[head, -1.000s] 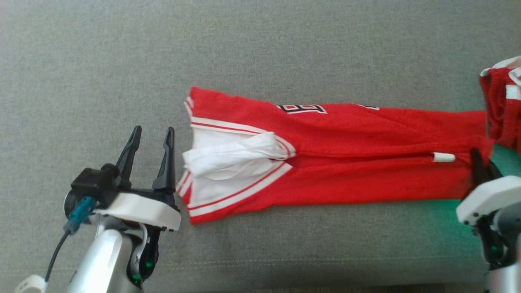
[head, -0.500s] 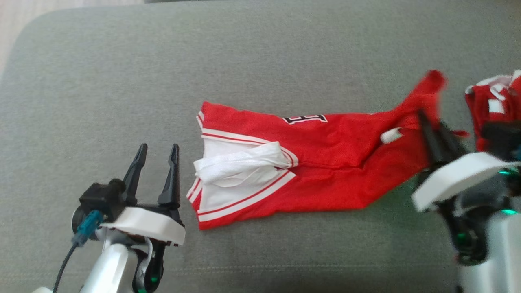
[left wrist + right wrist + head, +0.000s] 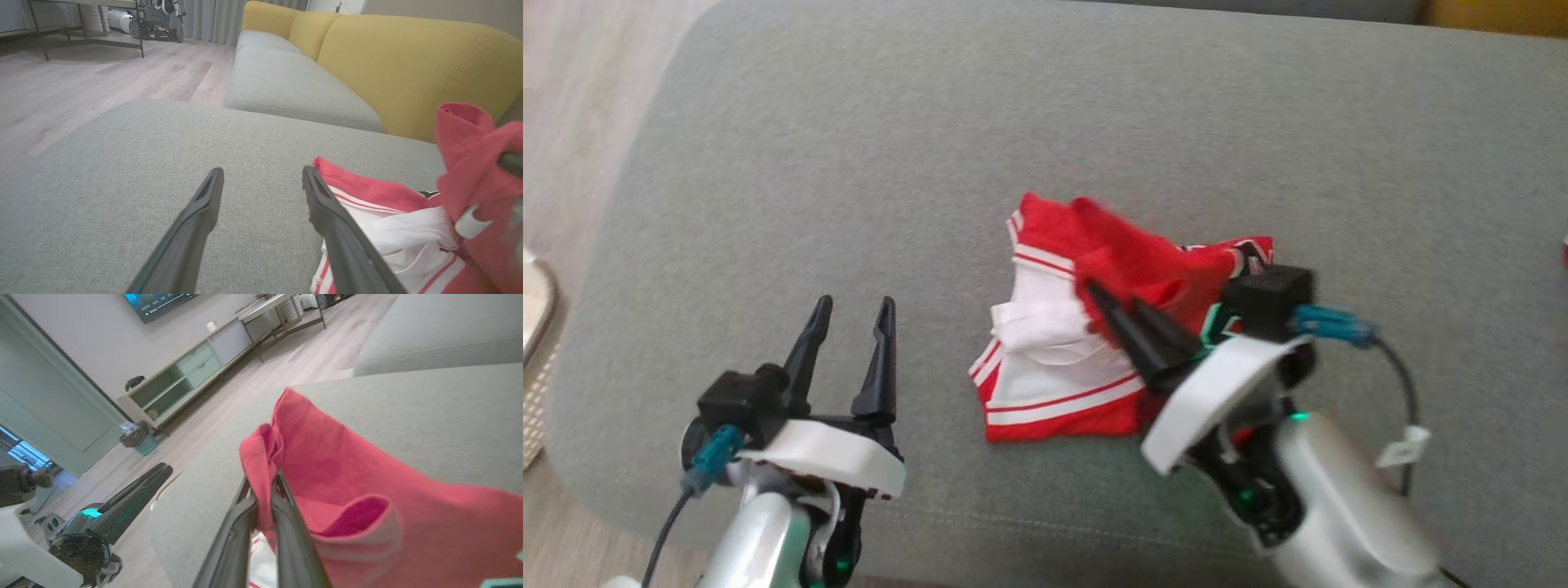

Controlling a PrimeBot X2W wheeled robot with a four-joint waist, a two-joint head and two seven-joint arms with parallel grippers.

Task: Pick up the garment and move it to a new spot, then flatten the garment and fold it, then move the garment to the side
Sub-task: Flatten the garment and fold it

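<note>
The red sports garment with white striped trim (image 3: 1054, 371) lies near the front middle of the broad grey fabric sofa cushion (image 3: 931, 163), with one red end raised and brought over the rest. The right gripper (image 3: 1112, 296) is clamped on that raised end. The left gripper (image 3: 855, 304) stands spread wide and empty, just beside the white-trimmed end but apart from it.

The cloth looks light, limp and probably a little slick, so it should sag and bunch wherever nothing supports it. A hem or corner seems the best hold (a pinch mid-panel might catch only one layer).

From above, the head view gives most of the garment's outline and both grippers. The right wrist view shows the red cloth pinched thin between the two dark fingers. The low left wrist view makes plain that the flap hangs clear above the white part, a height the overhead view flattens, with a yellow sofa backrest (image 3: 408, 61) behind.
</note>
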